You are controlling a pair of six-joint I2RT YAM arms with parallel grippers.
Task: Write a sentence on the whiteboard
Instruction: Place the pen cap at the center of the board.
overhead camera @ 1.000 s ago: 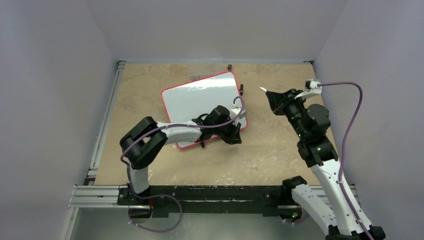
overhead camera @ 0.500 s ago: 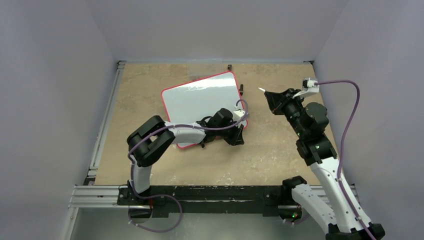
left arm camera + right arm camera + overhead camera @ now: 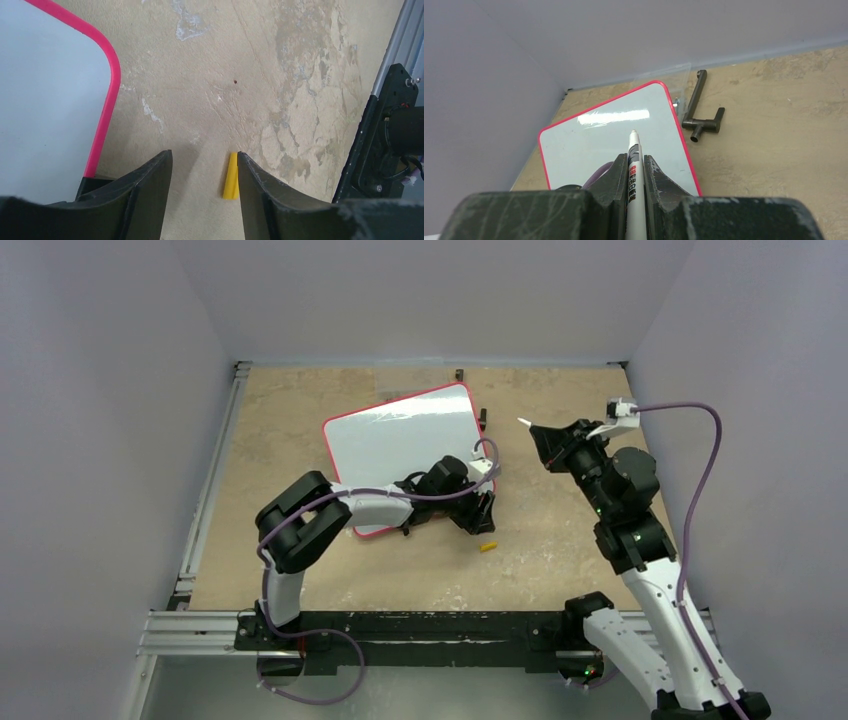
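The left fingers (image 3: 150, 200) stand spread with nothing between them, low over the tabletop (image 3: 540, 550) just off the whiteboard's (image 3: 395, 435) near right corner. A small yellow cap (image 3: 231, 177) lies beside one finger. The right fingers (image 3: 616, 182) pinch a white marker (image 3: 633, 165), raised well right of the whiteboard, which lies flat.

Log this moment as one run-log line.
left gripper open, yellow cap on table by it | right gripper shut on marker, uncapped, off board | whiteboard visible face blank
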